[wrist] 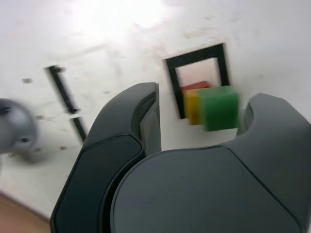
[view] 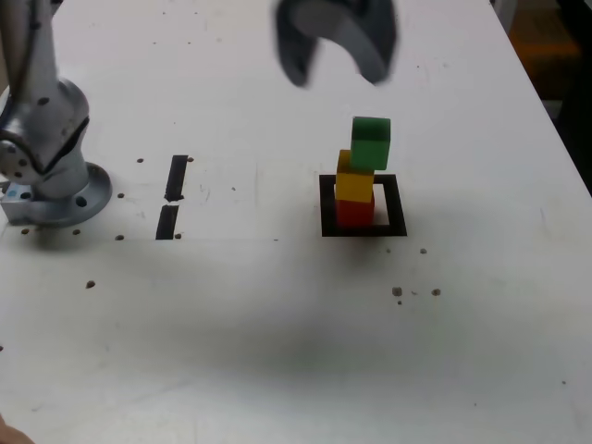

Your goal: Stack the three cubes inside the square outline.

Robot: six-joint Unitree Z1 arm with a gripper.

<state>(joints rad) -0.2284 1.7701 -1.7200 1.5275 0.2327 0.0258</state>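
The three cubes stand as one tower inside the square outline (view: 363,205): the red cube (view: 354,212) at the bottom, the yellow cube (view: 354,180) on it, the green cube (view: 371,142) on top, shifted a little toward the exterior view's right. My gripper (view: 335,72) hangs open well above the tower, with nothing between its fingers. In the wrist view the green cube (wrist: 219,107), the yellow cube (wrist: 192,106) and a sliver of the red cube (wrist: 197,86) show between the fingers (wrist: 141,121), inside the square outline (wrist: 196,57).
The arm's grey base (view: 51,176) stands at the exterior view's left. Two short black tape strips (view: 172,196) lie between the base and the outline. Small dark specks dot the white table (view: 277,314).
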